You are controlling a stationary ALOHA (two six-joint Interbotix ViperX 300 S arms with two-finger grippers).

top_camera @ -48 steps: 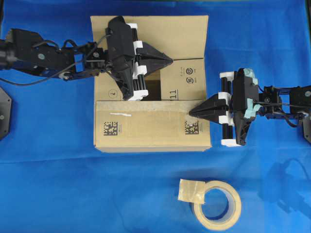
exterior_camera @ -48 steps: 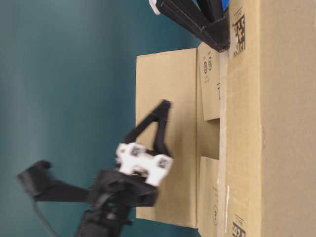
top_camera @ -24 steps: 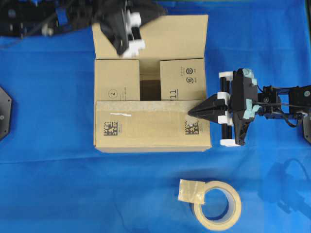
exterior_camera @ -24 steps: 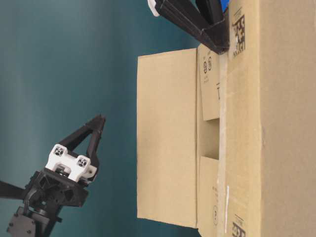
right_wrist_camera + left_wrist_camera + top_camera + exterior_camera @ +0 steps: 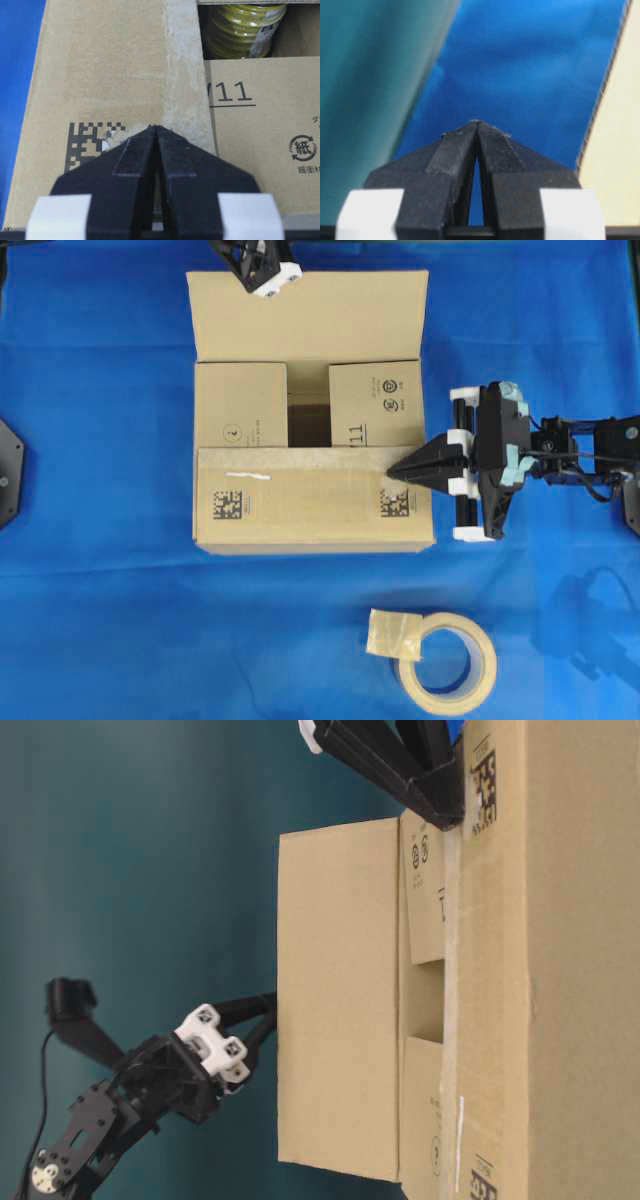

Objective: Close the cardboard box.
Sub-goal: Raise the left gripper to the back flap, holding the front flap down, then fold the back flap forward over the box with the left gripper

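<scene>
Lying centred on the blue cloth, the cardboard box point(image 5: 312, 415) had three flaps folded down; only the far long flap stood open. The right gripper point(image 5: 392, 472), fingers together and empty, pinned the near flap. The left gripper point(image 5: 476, 122), likewise closed on nothing, sat behind the open flap.
</scene>
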